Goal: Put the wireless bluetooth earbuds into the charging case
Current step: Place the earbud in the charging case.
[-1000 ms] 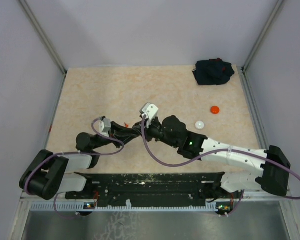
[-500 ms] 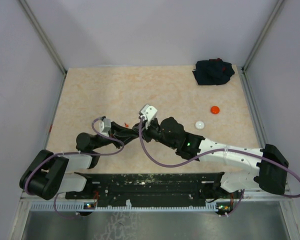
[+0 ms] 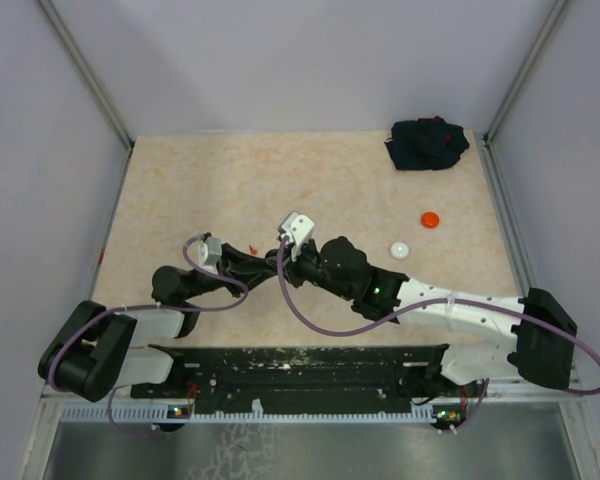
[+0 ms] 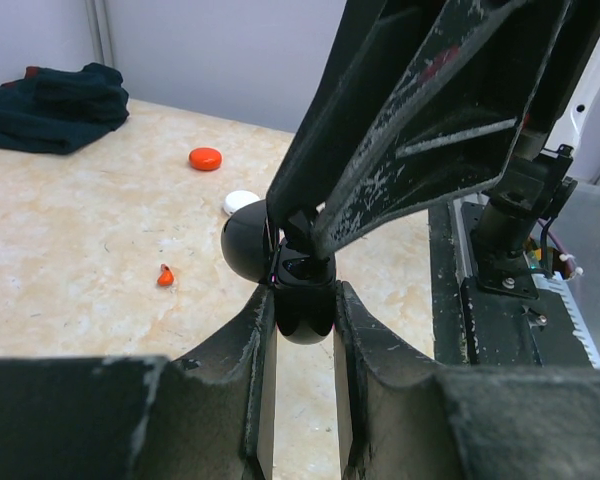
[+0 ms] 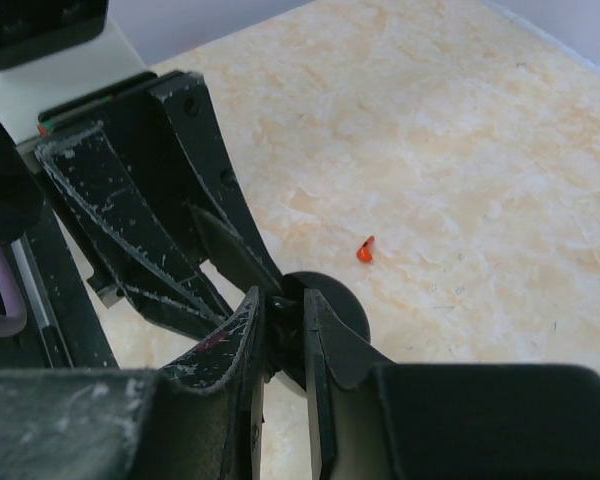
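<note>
Over the last second the right arm has barely moved, keeping its pincer (image 5: 283,305) at the open black charging case (image 5: 332,303). The left pincer (image 4: 302,298) grasps that case left of the centre of the bench (image 3: 280,170) and has not moved. The right pincer is clenched; I cannot tell whether a bud sits between its tips. Probably one is being seated. A red earbud (image 4: 165,277) lies close by, toward the far edge.
</note>
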